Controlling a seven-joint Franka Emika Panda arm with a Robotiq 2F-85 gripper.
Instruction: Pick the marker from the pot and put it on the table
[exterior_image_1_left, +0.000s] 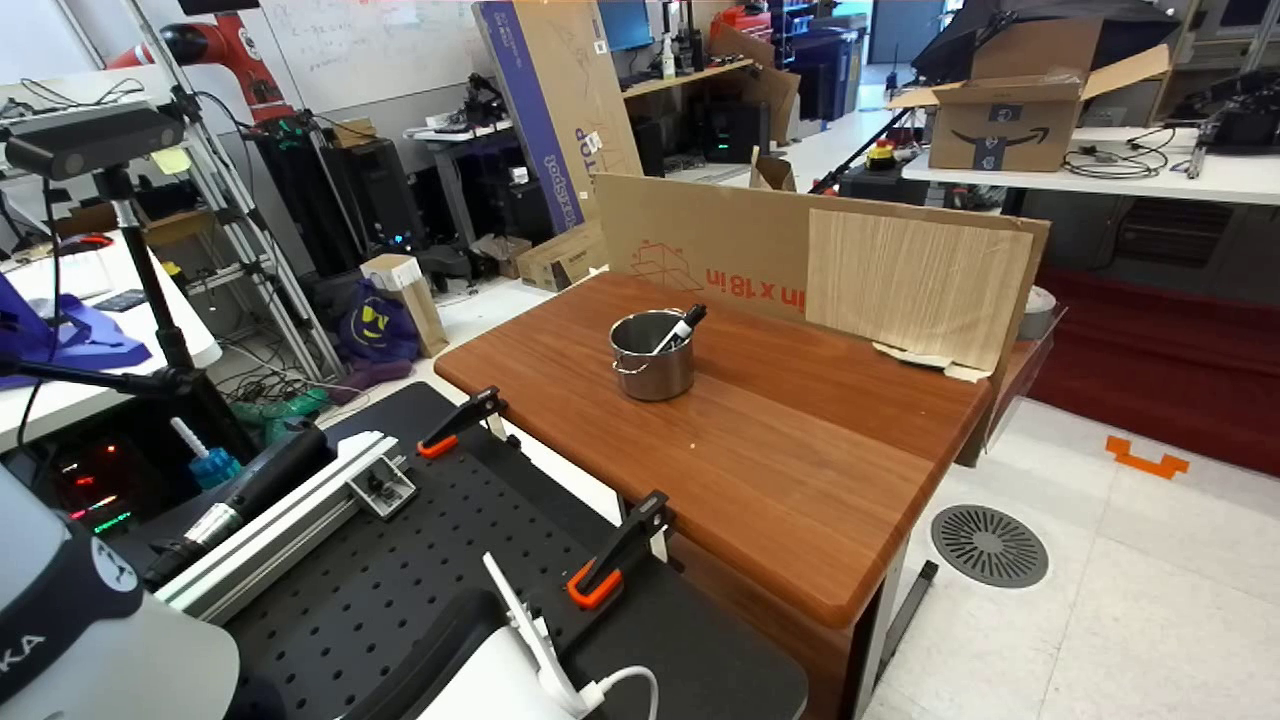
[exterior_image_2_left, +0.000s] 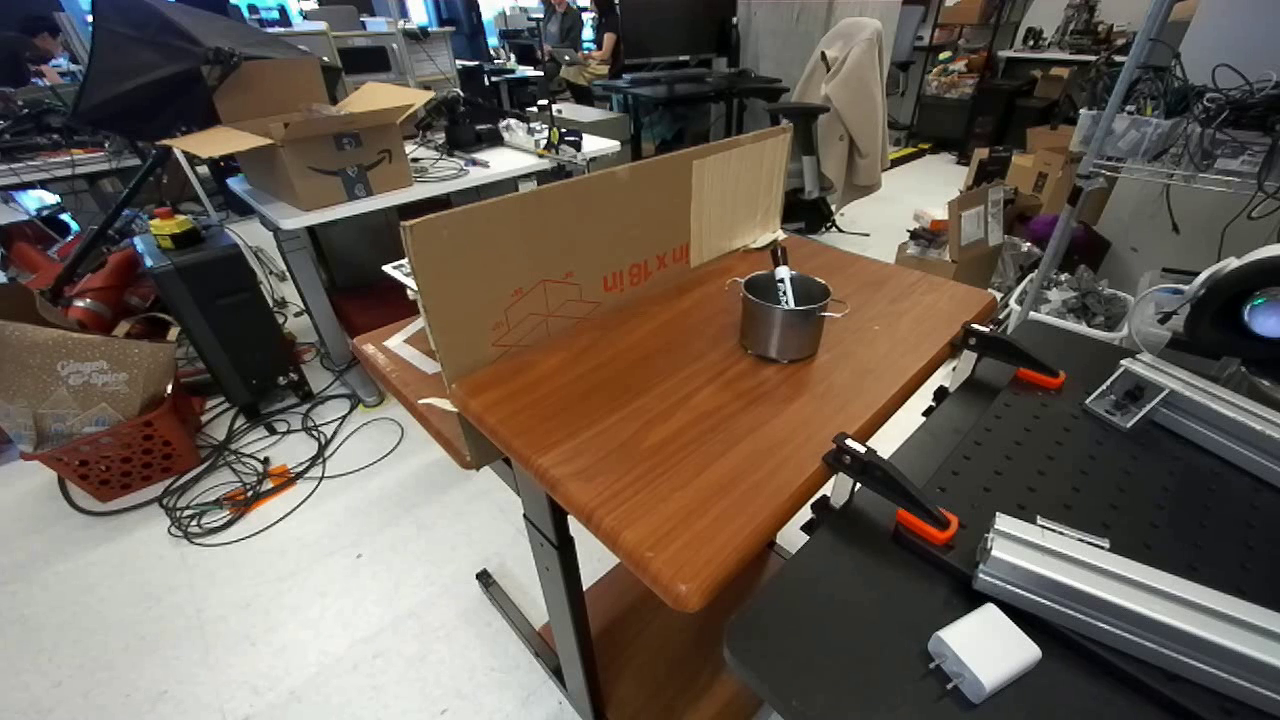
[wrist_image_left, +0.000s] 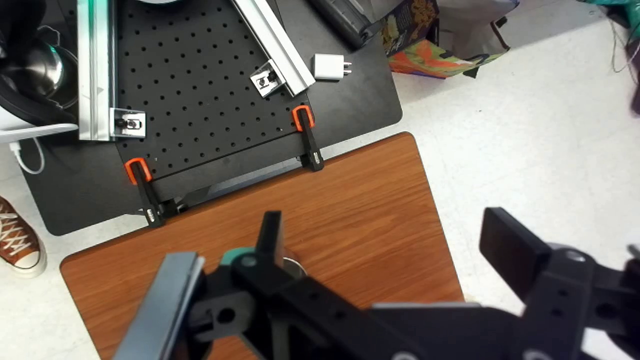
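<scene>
The marker is a thin stick with a white body and a dark cap. It leans in the pot with its dark end above the rim in both exterior views. The grey metal pot stands upright on the reddish-brown table. In the wrist view my gripper is open and empty, well above the table. A small part of the pot shows behind one finger; the marker is hidden there. The gripper is outside both exterior views.
A cardboard sheet stands along one long table edge. A black perforated bench adjoins the opposite edge, with two orange-and-black clamps, metal rails and a white charger.
</scene>
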